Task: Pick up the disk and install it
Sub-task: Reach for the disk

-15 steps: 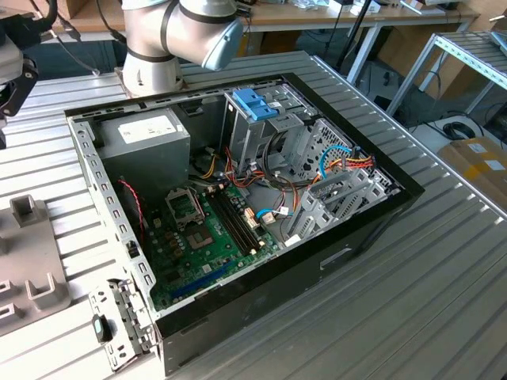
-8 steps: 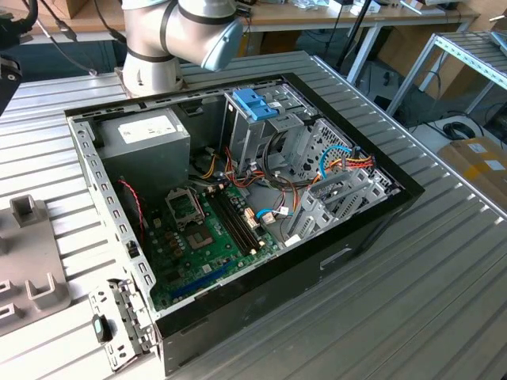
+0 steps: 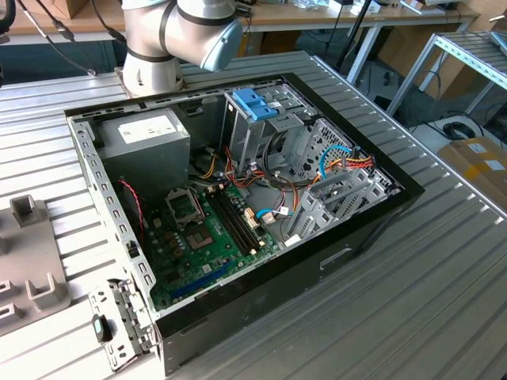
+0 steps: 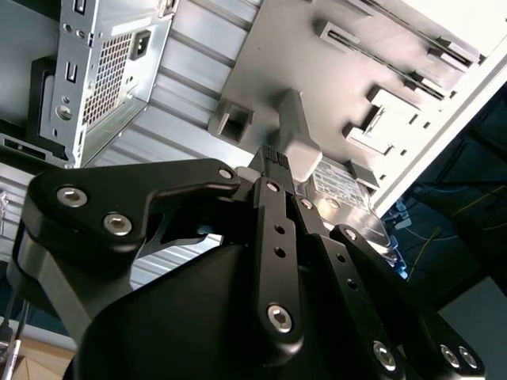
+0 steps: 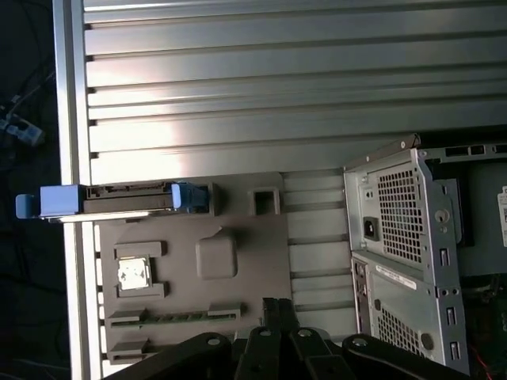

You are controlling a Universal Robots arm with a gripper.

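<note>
The disk (image 5: 119,199) stands on its edge in a slot of the grey fixture plate (image 5: 238,229), at the table's edge, with blue carrier ends at both sides. In the second wrist view the disk (image 4: 348,194) shows its silver face and white label, partly hidden behind my fingers. My gripper (image 5: 279,305) hangs above the fixture plate, well apart from the disk and touching nothing. Its black fingers (image 4: 273,170) are pressed together, shut on nothing.
The open computer case (image 3: 348,245) lies on the ribbed metal table (image 3: 412,317). Inside are a grey power supply (image 3: 146,131), a motherboard (image 3: 206,229) and a drive cage with a blue latch (image 3: 255,103). The fixture plate (image 3: 32,261) lies at the exterior view's left.
</note>
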